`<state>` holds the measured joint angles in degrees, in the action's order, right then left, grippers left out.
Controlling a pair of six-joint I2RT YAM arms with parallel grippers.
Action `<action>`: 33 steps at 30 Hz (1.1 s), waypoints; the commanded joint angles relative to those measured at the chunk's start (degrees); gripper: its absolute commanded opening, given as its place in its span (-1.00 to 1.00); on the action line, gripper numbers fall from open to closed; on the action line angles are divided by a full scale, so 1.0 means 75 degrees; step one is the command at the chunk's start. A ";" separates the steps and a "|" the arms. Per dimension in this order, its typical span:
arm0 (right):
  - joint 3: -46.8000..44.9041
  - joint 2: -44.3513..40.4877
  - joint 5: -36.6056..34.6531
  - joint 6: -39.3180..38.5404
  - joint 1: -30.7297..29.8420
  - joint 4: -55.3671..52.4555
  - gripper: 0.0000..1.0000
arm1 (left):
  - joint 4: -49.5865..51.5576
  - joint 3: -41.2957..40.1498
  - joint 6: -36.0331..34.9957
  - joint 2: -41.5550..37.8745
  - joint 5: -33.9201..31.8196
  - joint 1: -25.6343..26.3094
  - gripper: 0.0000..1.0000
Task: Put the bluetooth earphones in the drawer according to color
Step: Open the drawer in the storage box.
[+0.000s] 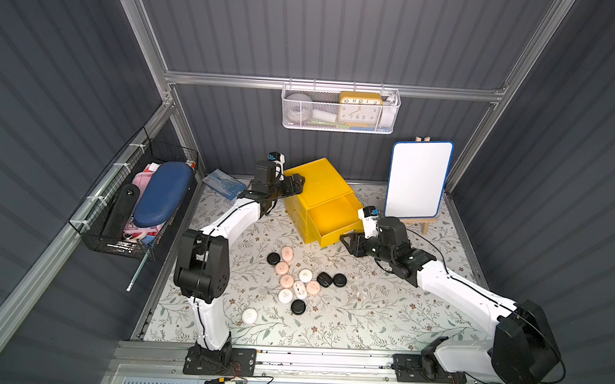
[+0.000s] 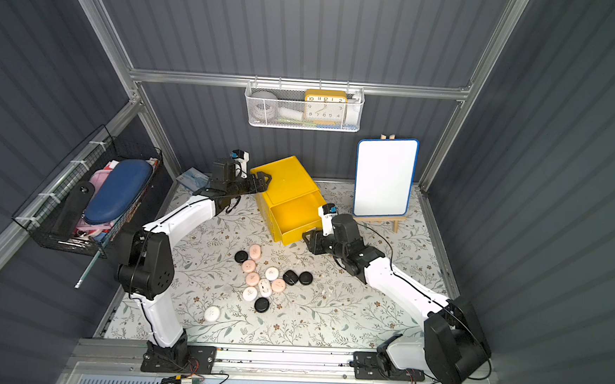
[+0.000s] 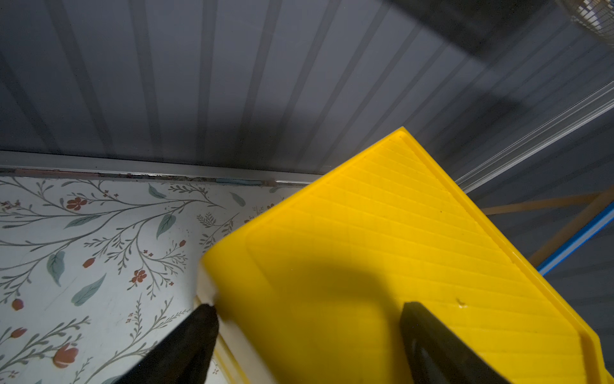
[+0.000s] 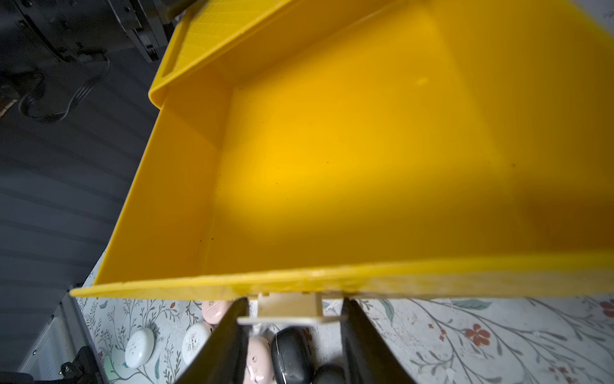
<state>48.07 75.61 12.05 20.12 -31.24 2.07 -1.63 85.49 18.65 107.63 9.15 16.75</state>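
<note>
Right gripper [image 1: 345,239] is clamped on the handle [image 4: 289,307] of the open, empty top drawer [image 1: 333,216], centre frame. Left gripper [image 1: 296,183], jaws apart, rests on the cabinet [image 1: 317,182] top's rear corner. Earphones [image 1: 299,289] lie clustered on the bench [image 1: 382,314] just below.

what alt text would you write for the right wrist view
An empty yellow drawer, pulled open, fills the view, seen from its front edge. The right gripper is closed on the drawer's small white handle. Behind the gripper, white, pink and black earphone cases lie on a flowered tabletop.
</note>
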 commanded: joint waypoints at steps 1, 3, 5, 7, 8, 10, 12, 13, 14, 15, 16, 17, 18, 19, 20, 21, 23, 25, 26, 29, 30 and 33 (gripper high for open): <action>-0.0175 -0.0317 -0.0048 0.0060 -0.0088 0.0036 -0.36 | 0.0665 -0.0240 -0.0050 0.0133 0.0068 0.0110 0.81; -0.0242 -0.0414 -0.0071 0.0071 -0.0088 -0.0010 -0.36 | 0.0662 -0.0260 -0.0038 0.0089 0.0055 0.0110 0.81; -0.0301 -0.0494 -0.0094 0.0071 -0.0100 -0.0018 -0.35 | 0.0654 -0.0283 -0.0038 0.0020 0.0047 0.0110 0.81; -0.0360 -0.0557 -0.0118 0.0075 -0.0101 -0.0017 -0.32 | 0.0608 -0.0330 -0.0016 -0.0098 0.0111 0.0110 0.81; -0.0370 -0.0576 -0.0119 0.0072 -0.0100 -0.0029 -0.26 | 0.0556 -0.0375 -0.0015 -0.0216 0.0214 0.0110 0.81; -0.0376 -0.0630 -0.0158 0.0071 -0.0100 -0.0112 0.00 | 0.0510 -0.0468 -0.0015 -0.0509 0.0328 0.0110 0.82; -0.0380 -0.0758 -0.0257 0.0063 -0.0098 -0.0192 0.19 | 0.0467 -0.0530 -0.0018 -0.0862 0.0328 0.0110 0.87; -0.0386 -0.0776 -0.0274 0.0054 -0.0108 -0.0239 0.27 | 0.0451 -0.0546 -0.0015 -0.1026 0.0342 0.0110 0.89; -0.0384 -0.0947 -0.0292 0.0048 -0.0098 -0.0283 0.32 | 0.0457 -0.0542 -0.0026 -0.1232 0.0378 0.0110 0.93; -0.0376 -0.1098 -0.0301 0.0048 -0.0097 -0.0340 0.36 | 0.0475 -0.0555 -0.0028 -0.1425 0.0398 0.0110 0.95; -0.0386 -0.1181 -0.0299 0.0038 -0.0098 -0.0401 0.40 | 0.0470 -0.0570 -0.0036 -0.1609 0.0398 0.0110 0.97; -0.0409 -0.1282 -0.0312 0.0036 -0.0094 -0.0460 0.45 | 0.0484 -0.0621 -0.0031 -0.1812 0.0418 0.0110 0.98; -0.0423 -0.1406 -0.0351 0.0033 -0.0089 -0.0545 0.50 | 0.0498 -0.0674 -0.0027 -0.2017 0.0433 0.0110 0.99; -0.0441 -0.1508 -0.0376 0.0036 -0.0093 -0.0631 0.56 | 0.0516 -0.0746 -0.0009 -0.2202 0.0437 0.0110 0.98; -0.0455 -0.1628 -0.0401 0.0030 -0.0089 -0.0752 0.62 | 0.0545 -0.0844 0.0015 -0.2425 0.0433 0.0110 0.99; -0.0460 -0.1763 -0.0423 0.0036 -0.0099 -0.0899 0.68 | 0.0573 -0.0961 0.0058 -0.2664 0.0413 0.0113 0.99; -0.0535 -0.2046 -0.0510 0.0050 -0.0091 -0.1195 0.89 | 0.0614 -0.1213 0.0140 -0.3105 0.0363 0.0110 0.98; -0.0675 -0.2387 -0.0582 -0.0006 -0.0088 -0.1488 0.98 | 0.0704 -0.1855 0.0362 -0.3631 0.0275 0.0110 0.99; -0.0763 -0.2579 -0.0672 -0.0054 -0.0094 -0.1689 0.98 | 0.0764 -0.2129 0.0462 -0.3912 0.0224 0.0110 0.98; -0.1181 -0.3243 -0.1113 -0.0112 -0.0090 -0.2078 0.98 | 0.0858 -0.2967 0.0786 -0.4796 0.0069 0.0110 0.99; -0.1434 -0.3494 -0.1364 -0.0021 -0.0088 -0.2079 0.98 | 0.0968 -0.3217 0.0890 -0.5090 -0.0037 0.0116 0.99; -0.1991 -0.4193 -0.2156 0.0616 -0.0094 -0.2125 0.98 | 0.1230 -0.3905 0.1158 -0.5850 -0.0133 0.0110 0.99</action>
<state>36.29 47.40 2.87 21.23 -31.66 -10.74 4.38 59.57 23.99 67.92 9.54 17.45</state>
